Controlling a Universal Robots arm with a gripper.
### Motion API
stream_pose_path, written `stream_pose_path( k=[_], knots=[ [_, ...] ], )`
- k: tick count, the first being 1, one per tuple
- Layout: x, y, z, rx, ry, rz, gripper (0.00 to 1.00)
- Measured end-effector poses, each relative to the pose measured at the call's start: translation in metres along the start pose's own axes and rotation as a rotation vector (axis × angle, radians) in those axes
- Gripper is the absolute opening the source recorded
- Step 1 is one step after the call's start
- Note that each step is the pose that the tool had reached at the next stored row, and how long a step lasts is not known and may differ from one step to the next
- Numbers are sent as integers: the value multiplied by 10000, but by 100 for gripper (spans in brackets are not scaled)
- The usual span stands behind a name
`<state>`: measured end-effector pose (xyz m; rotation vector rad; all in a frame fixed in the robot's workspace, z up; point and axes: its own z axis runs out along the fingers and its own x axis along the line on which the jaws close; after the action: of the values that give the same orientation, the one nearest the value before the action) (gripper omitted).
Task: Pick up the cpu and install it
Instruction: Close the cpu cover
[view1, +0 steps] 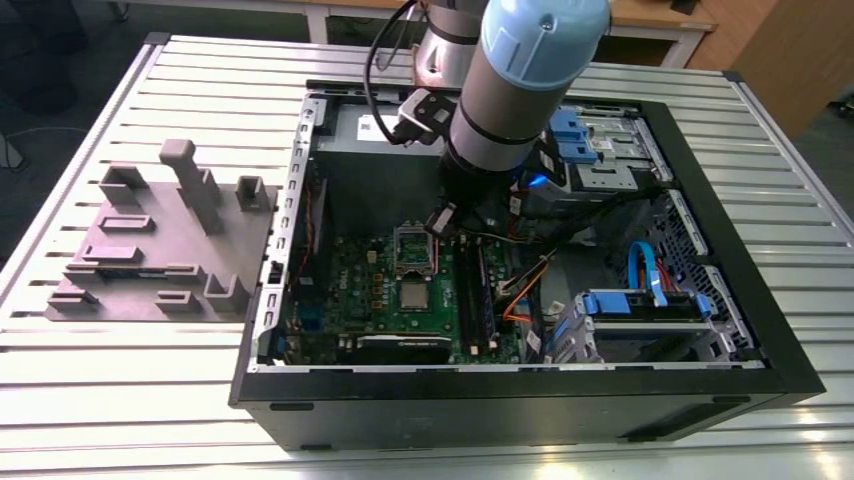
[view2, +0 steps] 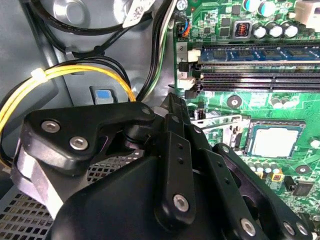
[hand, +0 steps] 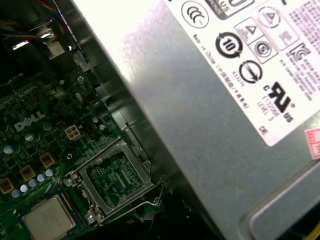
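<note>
Overhead, the arm reaches into an open case (view1: 747, 385) on a slatted table (view1: 120, 370). Whether the gripper (view2: 172, 107) is apart or together I cannot tell. Just ahead of it, the cpu (hand: 47, 219) lies flat on the motherboard (view2: 280, 65) — in the opened socket (hand: 116, 182), already in place.

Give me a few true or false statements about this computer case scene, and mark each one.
The cpu lies on the green motherboard. True.
The arm reaches down into the computer case. True.
The grey moulded holder stands at the exterior view's right of the case. False: it stands at the left.
The case is closed on top. False: it is open, and the board shows inside.
</note>
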<state>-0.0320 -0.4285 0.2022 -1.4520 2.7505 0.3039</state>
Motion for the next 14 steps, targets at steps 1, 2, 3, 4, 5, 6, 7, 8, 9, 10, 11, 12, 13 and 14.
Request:
stream_pose_path(
  k=[1,2,3,4,5,6,7,8,9,10,11,12,13,14],
  knots=[
    [1,2,4,-1,1,-8,10],
    [3,5,6,-1,4,-14,10],
    [8,11,11,0,13,-27,10],
    [7,12,5,9,35,-22,10],
    [6,13,3,26,61,-20,10],
    [7,14,1,49,100,-14,10],
    [7,14,-2,71,140,-11,10],
    [7,14,-3,96,183,-7,10],
    [6,14,-6,124,233,-1,10],
    [6,15,-8,148,276,4,10],
    [6,16,-11,162,306,7,10],
    [6,16,-14,170,327,9,10],
    [6,17,-19,174,338,10,10],
    [5,19,-24,177,347,12,10]
  ],
)
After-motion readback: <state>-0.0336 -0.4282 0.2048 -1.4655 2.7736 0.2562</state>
